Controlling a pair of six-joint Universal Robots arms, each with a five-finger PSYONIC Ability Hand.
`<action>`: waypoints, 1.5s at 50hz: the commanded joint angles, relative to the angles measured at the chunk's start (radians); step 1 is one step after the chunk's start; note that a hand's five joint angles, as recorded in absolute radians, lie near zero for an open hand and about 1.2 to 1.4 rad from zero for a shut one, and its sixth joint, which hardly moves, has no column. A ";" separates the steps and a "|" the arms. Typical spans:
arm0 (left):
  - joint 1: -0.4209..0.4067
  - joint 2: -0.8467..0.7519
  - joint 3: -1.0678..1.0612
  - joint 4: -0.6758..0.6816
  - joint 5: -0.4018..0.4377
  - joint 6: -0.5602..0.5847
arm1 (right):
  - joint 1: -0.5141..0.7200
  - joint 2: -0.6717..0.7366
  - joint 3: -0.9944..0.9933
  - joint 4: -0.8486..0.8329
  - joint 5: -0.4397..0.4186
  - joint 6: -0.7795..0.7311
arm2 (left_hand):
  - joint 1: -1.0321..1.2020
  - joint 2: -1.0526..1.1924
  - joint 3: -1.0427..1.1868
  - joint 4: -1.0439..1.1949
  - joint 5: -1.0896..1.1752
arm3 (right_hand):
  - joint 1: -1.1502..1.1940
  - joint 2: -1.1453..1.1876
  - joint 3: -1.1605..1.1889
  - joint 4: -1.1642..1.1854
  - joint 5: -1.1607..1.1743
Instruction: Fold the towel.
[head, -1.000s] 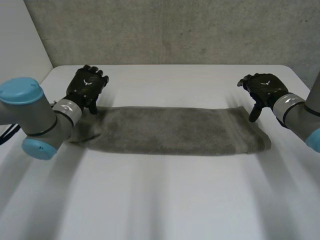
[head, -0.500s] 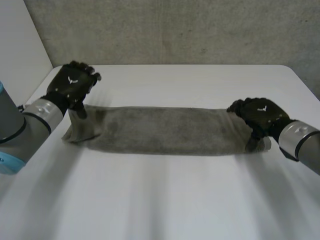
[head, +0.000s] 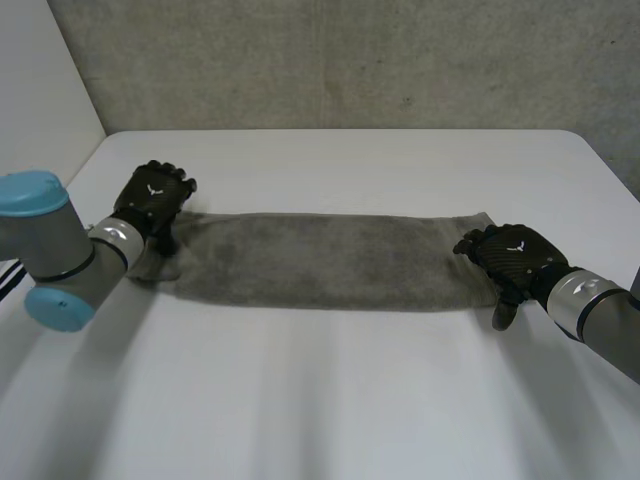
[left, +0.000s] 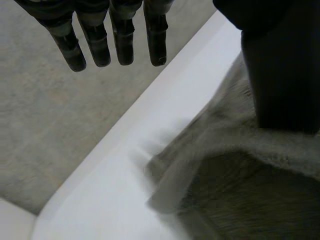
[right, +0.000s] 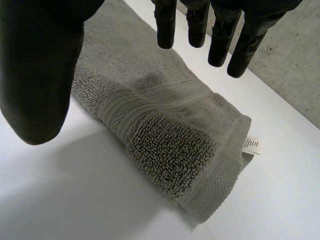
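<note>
A white table (head: 320, 400) is spreading bare in front of a long grey terry towel (head: 320, 260). The towel is lying flat on it as a narrow strip folded lengthwise, running from side to side. The robot's black right hand (head: 510, 255) is sitting over the towel's right end, on its near side. Seen from its wrist, its fingers (right: 220, 45) are hanging straight and apart from the thumb (right: 35, 90), released and grasping nothing. The thick folded end of the towel is lying under the palm, with a small white label (right: 251, 145) sticking out at the towel's corner. A little farther back, the black left hand (head: 152, 200) is moving quickly at the towel's left end. Its fingers (left: 122, 45) are reaching straight out past the towel's far edge, unclenched, while its thumb (left: 280, 75) appears to be touching the cloth just beside a raised wrinkle (left: 200, 150). Beyond the towel, a grey concrete wall (head: 350, 60) is standing behind the table.
</note>
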 joint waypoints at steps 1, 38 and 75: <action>0.013 -0.048 0.124 0.065 -0.188 0.062 | 0.001 -0.001 0.000 0.001 0.003 0.001 | -0.047 -0.040 -0.052 -0.059 -0.007 | -0.065 -0.080 -0.043 -0.076 -0.063; 0.048 0.386 -0.501 0.017 -0.078 0.052 | -0.095 0.028 0.002 -0.053 0.003 -0.004 | -0.076 -0.070 -0.052 -0.059 -0.036 | 0.227 0.212 -0.043 -0.076 0.229; 0.048 0.299 -0.430 0.003 -0.094 0.044 | -0.290 0.019 0.006 -0.087 -0.028 -0.039 | -0.044 -0.037 -0.052 -0.059 -0.004 | 1.157 1.142 -0.043 -0.076 1.158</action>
